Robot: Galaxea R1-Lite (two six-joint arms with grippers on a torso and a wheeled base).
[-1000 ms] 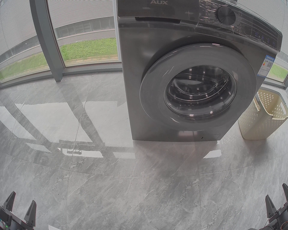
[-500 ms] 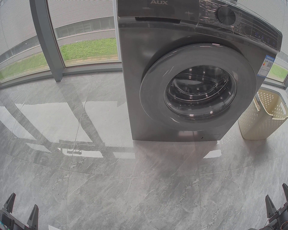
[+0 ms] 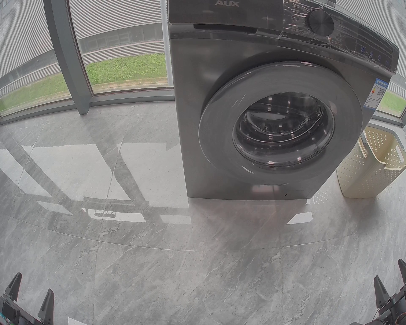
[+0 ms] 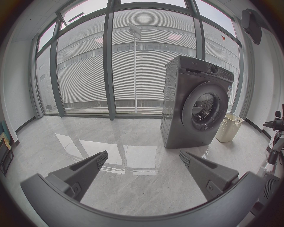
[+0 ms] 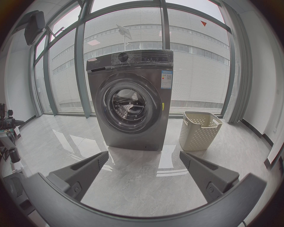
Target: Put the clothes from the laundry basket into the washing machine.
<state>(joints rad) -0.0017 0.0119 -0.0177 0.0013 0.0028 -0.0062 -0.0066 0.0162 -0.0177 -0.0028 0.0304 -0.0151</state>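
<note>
A grey front-loading washing machine (image 3: 270, 50) stands upright in the upper centre and right of the head view, its round glass-windowed door (image 3: 220, 127) shut. Just beside it, at the right edge, a cream perforated laundry basket (image 3: 372, 169) stands upright on the floor.

From here I see a grey window pillar (image 3: 67, 55) rising off a glossy grey marble floor (image 3: 127, 262) that spreads in front of it, glass panes (image 3: 25, 50) on either side of it, and beyond it a strip of grass (image 3: 127, 70) before a grey slatted building (image 3: 114, 17).
</note>
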